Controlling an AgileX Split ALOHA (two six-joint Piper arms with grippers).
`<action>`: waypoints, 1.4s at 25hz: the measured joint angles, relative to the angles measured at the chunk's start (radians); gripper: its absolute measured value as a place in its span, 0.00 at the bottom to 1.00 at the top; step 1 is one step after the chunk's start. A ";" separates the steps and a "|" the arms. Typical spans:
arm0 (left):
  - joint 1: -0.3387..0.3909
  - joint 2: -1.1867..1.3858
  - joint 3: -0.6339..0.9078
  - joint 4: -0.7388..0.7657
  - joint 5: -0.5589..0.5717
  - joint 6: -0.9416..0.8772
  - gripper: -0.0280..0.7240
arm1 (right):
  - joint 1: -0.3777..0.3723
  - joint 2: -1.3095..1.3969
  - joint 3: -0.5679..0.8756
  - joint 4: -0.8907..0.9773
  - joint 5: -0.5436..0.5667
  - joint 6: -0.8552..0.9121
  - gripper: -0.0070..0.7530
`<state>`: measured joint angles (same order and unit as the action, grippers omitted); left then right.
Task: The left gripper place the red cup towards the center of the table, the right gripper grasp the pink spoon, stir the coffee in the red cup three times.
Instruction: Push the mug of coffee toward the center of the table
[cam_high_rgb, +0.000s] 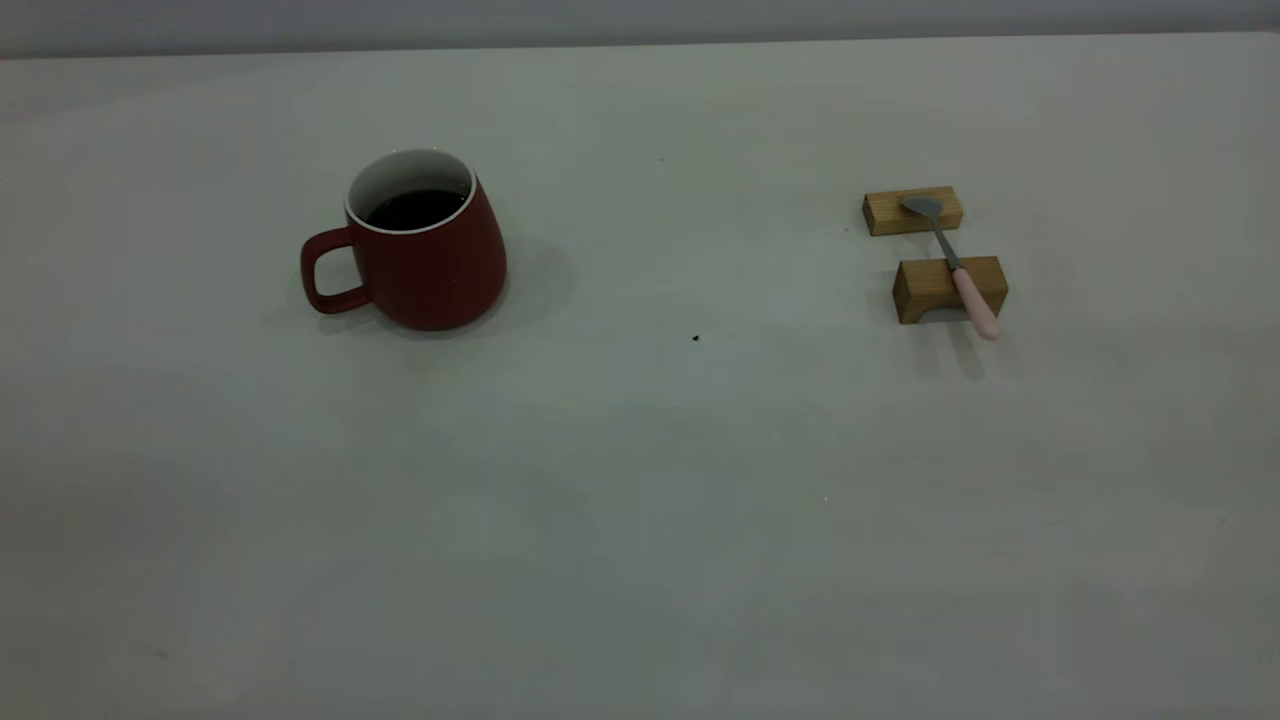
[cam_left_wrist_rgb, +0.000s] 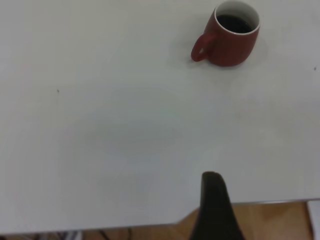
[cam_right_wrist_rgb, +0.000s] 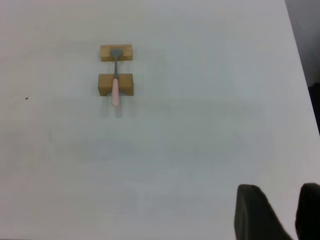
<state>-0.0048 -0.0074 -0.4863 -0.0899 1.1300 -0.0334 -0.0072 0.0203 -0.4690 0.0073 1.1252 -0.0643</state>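
On the table (cam_high_rgb: 640, 520): one red cup (cam_high_rgb: 420, 250) of coffee (cam_high_rgb: 415, 209) at left, upright; one pink spoon (cam_high_rgb: 955, 268) at right, bridging two wooden blocks (cam_high_rgb: 945, 288).
Wrist views only: my grippers, well back from both.
Left gripper (cam_left_wrist_rgb: 216, 210): one finger visible; spread unclear.
Right gripper (cam_right_wrist_rgb: 280, 212): fingers narrowly parted, empty.

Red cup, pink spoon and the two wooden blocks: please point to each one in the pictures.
red cup (cam_high_rgb: 440, 270), exterior view, on its outer red wall.
pink spoon (cam_high_rgb: 975, 300), exterior view, on its pink handle.
wooden blocks (cam_high_rgb: 925, 290), exterior view, on the front face of the nearer block.
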 joint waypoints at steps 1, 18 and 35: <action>0.000 0.023 -0.002 0.002 0.000 -0.018 0.82 | 0.000 0.000 0.000 0.000 0.000 0.000 0.33; 0.000 1.120 -0.178 0.115 -0.420 0.002 0.82 | 0.000 0.000 0.000 0.000 0.000 0.000 0.33; 0.000 2.284 -1.149 -0.034 -0.205 0.925 0.82 | 0.000 0.000 0.000 0.000 0.000 0.000 0.33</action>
<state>-0.0048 2.2768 -1.6356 -0.1237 0.9246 0.8916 -0.0072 0.0203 -0.4690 0.0073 1.1252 -0.0643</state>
